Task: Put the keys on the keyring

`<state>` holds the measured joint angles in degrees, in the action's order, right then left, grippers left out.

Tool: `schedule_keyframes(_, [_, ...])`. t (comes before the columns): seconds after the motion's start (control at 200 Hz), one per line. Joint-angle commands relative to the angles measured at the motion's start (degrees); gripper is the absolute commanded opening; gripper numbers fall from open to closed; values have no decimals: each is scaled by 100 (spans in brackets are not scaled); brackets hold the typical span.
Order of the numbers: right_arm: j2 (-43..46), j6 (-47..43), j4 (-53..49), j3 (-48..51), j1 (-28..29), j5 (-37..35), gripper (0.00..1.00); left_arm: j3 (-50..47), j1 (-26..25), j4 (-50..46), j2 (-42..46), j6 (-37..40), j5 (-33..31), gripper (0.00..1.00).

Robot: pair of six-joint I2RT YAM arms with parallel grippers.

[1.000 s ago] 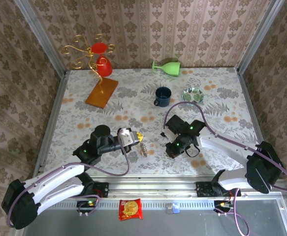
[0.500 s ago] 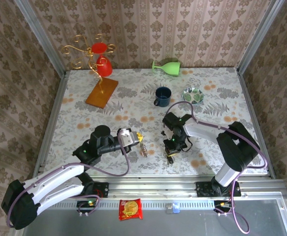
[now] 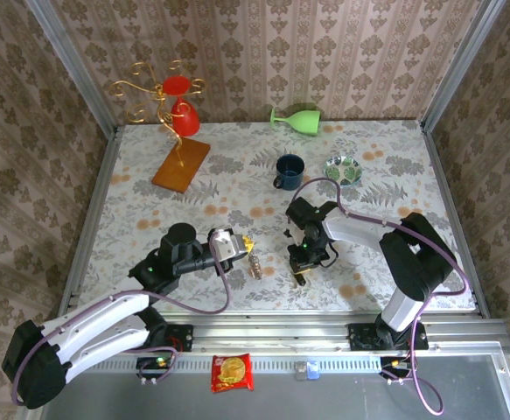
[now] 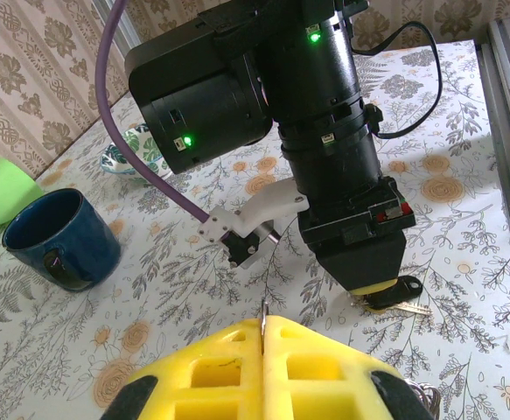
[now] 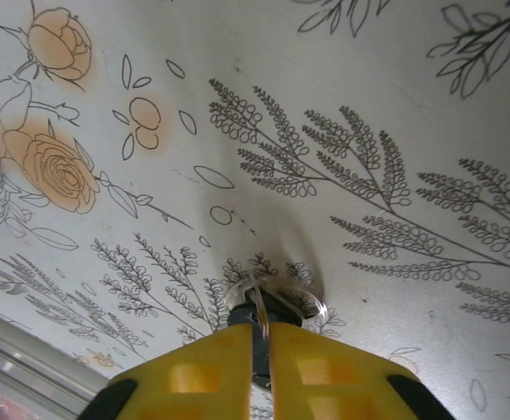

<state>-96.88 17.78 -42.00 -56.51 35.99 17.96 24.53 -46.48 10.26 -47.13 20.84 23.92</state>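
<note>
- Key (image 4: 393, 293): lies flat on the tabletop (image 3: 394, 175), directly under the right jaws and close to the near edge. In the left wrist view its black head sits beneath the yellow pads (image 4: 373, 284). Its silver blade runs out to the right, so the long axis is level and crosswise to the downward-pointing jaws.
- Right jaws: pointed straight down at the tabletop, a narrow slit apart. In the right wrist view a sliver of metal stands in that slit. Whether the pads pinch it cannot be told.
- Nearer arm: the right arm (image 3: 368, 232) is already over the key. The left arm (image 3: 106, 315) ends near it, across a short stretch of tabletop.
- Left jaws: pressed together on a thin silver wire, judged to be part of the keyring (image 4: 263, 308).
- Metal bundle (image 3: 255, 262): a small silvery item that shows just beside the left jaws in the top view. It is too small to resolve.
- Coming move (judgement): the key must be raised by its head and carried leftward to the keyring. The flat blade offers little to grip.
- Surface: floral-printed, flat, bare around the key.
- Farther back: a blue mug (image 3: 289, 171) and a patterned bowl (image 3: 343, 168), well apart from the key. Beyond them are a green cup (image 3: 296, 118) on its side and a gold wire stand (image 3: 154, 96) at the far left.
- Room: wallpapered walls (image 3: 324, 52) close three sides.
</note>
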Motion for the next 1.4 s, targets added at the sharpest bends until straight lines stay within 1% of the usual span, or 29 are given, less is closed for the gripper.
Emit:
schedule_keyframes(0.0, [-48, -23, -73, -176, -22, -222, 19, 124, -28, 72, 86, 101, -19, 0])
schedule_keyframes(0.355, [-49, 16, 27, -211, -13, -183, 26, 106, -21, 70, 101, 93, -19, 0])
schedule_keyframes(0.58, [-182, -7, 105, -299, 11, -185, 26, 104, -28, 63, 109, 94, -19, 0])
schedule_keyframes(0.86, [-349, -44, 125, -372, 48, -249, 24, 112, -24, 52, 113, 96, -20, 0])
schedule_keyframes(1.16, [-368, -66, 124, -381, 63, -211, 15, 122, -28, 38, 121, 103, -28, 0])
schedule_keyframes(1.395, [-396, -71, 141, -378, 75, -163, 17, 113, -28, 15, 135, 104, -36, 0])
